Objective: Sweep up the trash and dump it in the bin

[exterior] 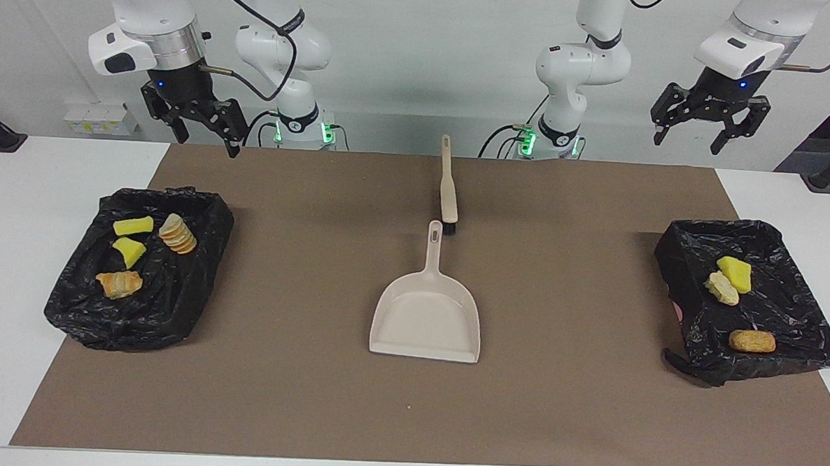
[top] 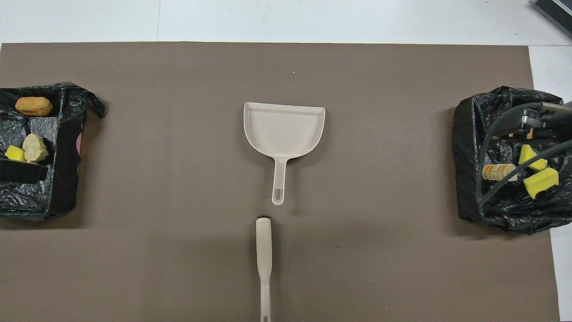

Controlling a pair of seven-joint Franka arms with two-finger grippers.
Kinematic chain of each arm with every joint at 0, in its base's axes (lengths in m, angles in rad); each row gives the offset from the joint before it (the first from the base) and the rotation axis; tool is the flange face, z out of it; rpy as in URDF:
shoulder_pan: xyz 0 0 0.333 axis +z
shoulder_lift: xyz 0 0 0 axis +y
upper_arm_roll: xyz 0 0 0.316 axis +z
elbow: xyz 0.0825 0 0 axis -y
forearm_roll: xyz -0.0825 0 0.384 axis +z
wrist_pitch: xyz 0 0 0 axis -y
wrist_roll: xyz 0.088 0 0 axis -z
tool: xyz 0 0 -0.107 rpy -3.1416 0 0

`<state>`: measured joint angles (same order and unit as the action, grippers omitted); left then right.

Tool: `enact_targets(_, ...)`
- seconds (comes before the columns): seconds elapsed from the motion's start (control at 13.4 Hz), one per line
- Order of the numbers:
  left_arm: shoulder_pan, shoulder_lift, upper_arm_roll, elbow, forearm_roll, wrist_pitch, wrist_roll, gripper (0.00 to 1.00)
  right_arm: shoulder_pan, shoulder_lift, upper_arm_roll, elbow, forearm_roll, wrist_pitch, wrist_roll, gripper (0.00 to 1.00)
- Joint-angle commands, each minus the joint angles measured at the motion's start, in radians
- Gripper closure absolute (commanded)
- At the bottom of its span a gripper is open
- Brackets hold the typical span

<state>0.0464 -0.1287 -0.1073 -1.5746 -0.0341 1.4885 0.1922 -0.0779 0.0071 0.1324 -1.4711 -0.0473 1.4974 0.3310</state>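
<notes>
1. My right claw [exterior: 194, 122] hangs in the air, fingers apart and pointing down, gripping nothing, above the black-lined bin [exterior: 140, 277] at my right arm's end of the counter [exterior: 8, 243].
2. Below that claw, four bits of trash lie in the bin: a yellow sponge wedge [exterior: 133, 225], a second yellow wedge [exterior: 129, 252], a sliced bread roll [exterior: 177, 233] and a tan pastry [exterior: 118, 284].
3. My left claw [exterior: 709, 120] is also raised, fingers spread wide and empty, over the other bin [exterior: 748, 300] at my left arm's end.
4. Down from that claw, three bits rest in this bin: a yellow sponge [exterior: 735, 273], a crumpled beige scrap [exterior: 722, 288] touching it, and a tan-orange roll [exterior: 752, 341] apart from both.
5. Between my two claws, on the brown mat [exterior: 408, 401], the beige dustpan [exterior: 427, 310] lies flat with its handle toward me.
6. The brush [exterior: 448, 189] lies just past that handle tip, in line with it.
7. Both wrists point straight down.
</notes>
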Motion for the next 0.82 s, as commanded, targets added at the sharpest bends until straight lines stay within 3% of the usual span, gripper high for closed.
enact_targets(0.0,0.012,-0.014,0.003,-0.019,-0.040,-0.002,-0.016,0.00,-0.013,-0.010,0.001,-0.014,0.027,0.026,-0.004,0.00)
enact_targets(0.75,-0.003,-0.020,0.003,-0.021,-0.033,-0.066,-0.076,0.00,-0.010,-0.007,0.001,-0.015,0.033,0.026,-0.004,0.00)
